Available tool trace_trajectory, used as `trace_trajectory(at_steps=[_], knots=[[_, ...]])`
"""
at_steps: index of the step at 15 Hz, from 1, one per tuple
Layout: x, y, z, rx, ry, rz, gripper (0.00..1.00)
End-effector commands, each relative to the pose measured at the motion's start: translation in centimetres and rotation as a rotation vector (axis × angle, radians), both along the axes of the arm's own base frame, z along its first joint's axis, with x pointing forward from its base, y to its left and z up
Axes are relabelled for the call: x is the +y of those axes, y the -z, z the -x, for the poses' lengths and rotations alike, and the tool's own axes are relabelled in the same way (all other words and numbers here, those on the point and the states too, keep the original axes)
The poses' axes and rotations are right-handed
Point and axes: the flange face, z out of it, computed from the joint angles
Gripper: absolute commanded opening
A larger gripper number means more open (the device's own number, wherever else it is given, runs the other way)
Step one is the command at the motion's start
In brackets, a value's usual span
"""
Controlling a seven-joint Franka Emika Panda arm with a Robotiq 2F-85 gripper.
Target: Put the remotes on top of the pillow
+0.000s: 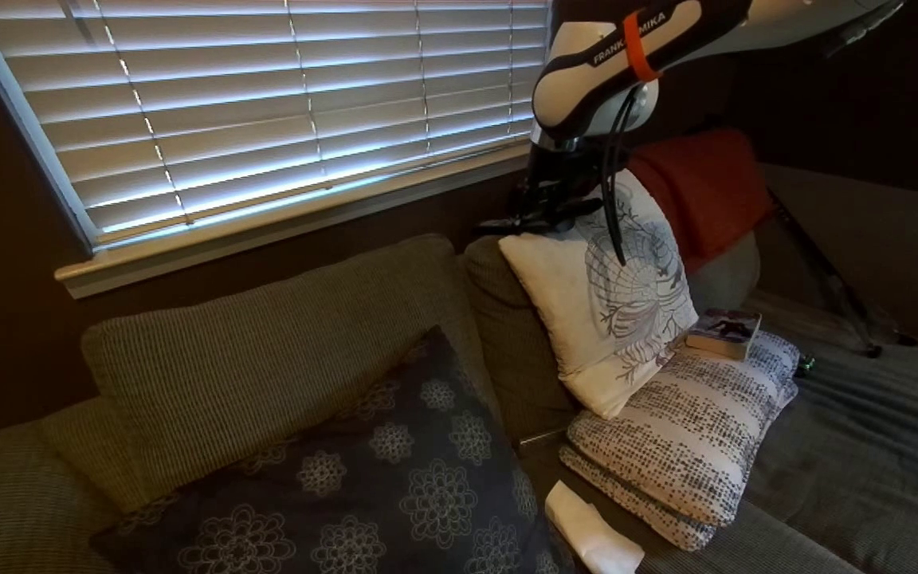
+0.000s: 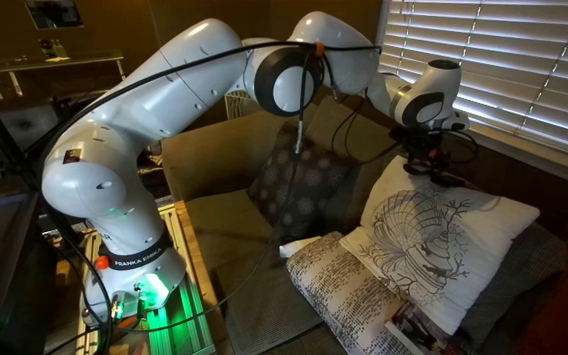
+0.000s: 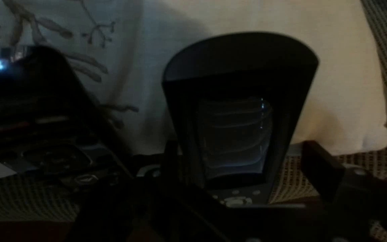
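Two black remotes show in the wrist view, over the top edge of the white pillow. The middle remote (image 3: pixel 240 134) has a wide rounded end and a glossy screen. The left remote (image 3: pixel 55 134) is tilted, with several buttons. My gripper (image 3: pixel 240 153) is open, its fingers on either side of the middle remote with a gap at the right finger. In both exterior views the gripper (image 1: pixel 535 219) (image 2: pixel 429 172) is at the sofa back's top; dark shapes there are too dim to tell apart. The grey-and-cream banded pillow (image 1: pixel 674 430) (image 2: pixel 338 283) lies on the seat.
The white pillow (image 1: pixel 626 295) (image 2: pixel 427 236) leans on the sofa back, just below the gripper. A book (image 1: pixel 723 331) (image 2: pixel 414 328) lies on the banded pillow. A dark patterned cushion (image 1: pixel 395 478), a white paper (image 1: pixel 590 530), a red cloth (image 1: pixel 698 191) and the window sill (image 1: pixel 307 211) are nearby.
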Motion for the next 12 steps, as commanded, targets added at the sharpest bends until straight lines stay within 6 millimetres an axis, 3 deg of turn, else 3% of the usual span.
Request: trace_trajectory(at_steps=[1, 5, 12], knots=[[0.26, 0.1, -0.68, 0.011, 0.01, 0.002, 0.68], [0.27, 0.02, -0.79, 0.014, 0.007, 0.004, 0.4], [0.49, -0.3, -0.7, 0.009, -0.004, 0.006, 0.4]])
